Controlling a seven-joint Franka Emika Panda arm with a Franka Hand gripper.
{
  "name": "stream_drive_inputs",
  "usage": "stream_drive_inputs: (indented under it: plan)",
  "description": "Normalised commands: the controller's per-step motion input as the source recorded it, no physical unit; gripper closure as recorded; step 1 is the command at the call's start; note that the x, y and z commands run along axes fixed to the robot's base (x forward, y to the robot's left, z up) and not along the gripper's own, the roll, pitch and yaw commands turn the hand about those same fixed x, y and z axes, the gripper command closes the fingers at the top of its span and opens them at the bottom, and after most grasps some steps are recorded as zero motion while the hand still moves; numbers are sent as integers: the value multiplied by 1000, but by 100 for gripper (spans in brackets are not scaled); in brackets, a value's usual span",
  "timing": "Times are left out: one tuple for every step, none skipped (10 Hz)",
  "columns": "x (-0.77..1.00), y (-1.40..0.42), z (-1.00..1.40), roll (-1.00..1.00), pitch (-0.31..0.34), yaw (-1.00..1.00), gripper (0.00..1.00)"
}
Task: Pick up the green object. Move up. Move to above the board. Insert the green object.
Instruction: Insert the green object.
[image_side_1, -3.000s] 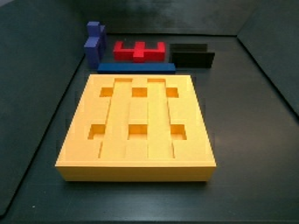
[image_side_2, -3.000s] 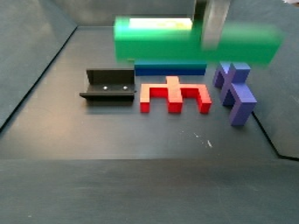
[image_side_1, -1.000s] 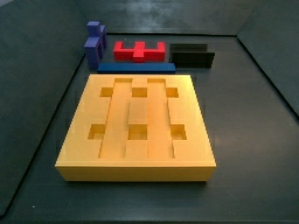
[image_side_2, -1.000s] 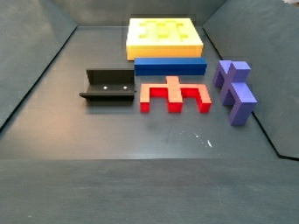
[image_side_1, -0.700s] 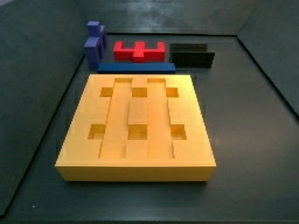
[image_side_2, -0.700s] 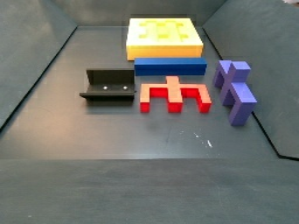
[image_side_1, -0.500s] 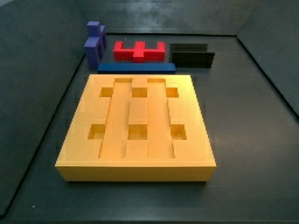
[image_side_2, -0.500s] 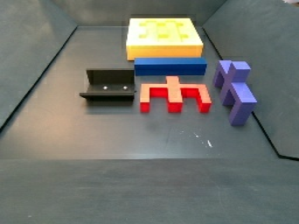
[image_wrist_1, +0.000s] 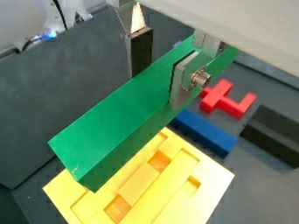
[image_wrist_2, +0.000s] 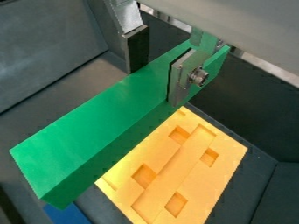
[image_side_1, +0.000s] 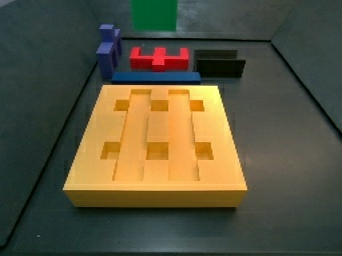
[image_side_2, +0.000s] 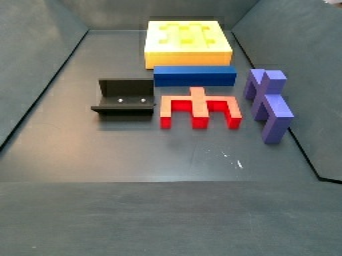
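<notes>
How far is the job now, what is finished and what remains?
Done: the green object is picked up and lifted; both wrist views show the hand shut on it, high over the floor. In hand: carrying it above the board, which lies below it in both wrist views. Left: lowering and inserting; the board's grooves and holes hold nothing yet.

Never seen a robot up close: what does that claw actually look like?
In both wrist views the claw hangs above the board: two flat silver metal fingers with dark pads, one carrying a round silver bolt head. No cables or markings show on the claw. The arm itself is partly in view.
</notes>
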Motion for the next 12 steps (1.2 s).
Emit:
stream_drive_inputs:
  plan:
    - [-171, 0, -720, -224, -49, -31, 100]
    - [-326, 0, -831, -176, -51, 0, 100]
    - [-363, 0, -757, -203, -50, 0, 100]
    - [-320, 0, -683, -224, -54, 0, 100]
    - [-246, -106, -657, -201, -59, 140, 100]
    - [-191, -266, -800, -64, -99, 271, 100]
    - [-134, -300, -871, -7, -116, 251, 100]
    - [-166, -329, -869, -1, -121, 200, 100]
    - [-160, -354, -903, 0, -133, 203, 100]
    - [-80, -234, -706, 0, -70, 120, 100]
    - [43, -51, -451, 0, 0, 0, 100]
    - [31, 0, -229, 0, 0, 0, 100]
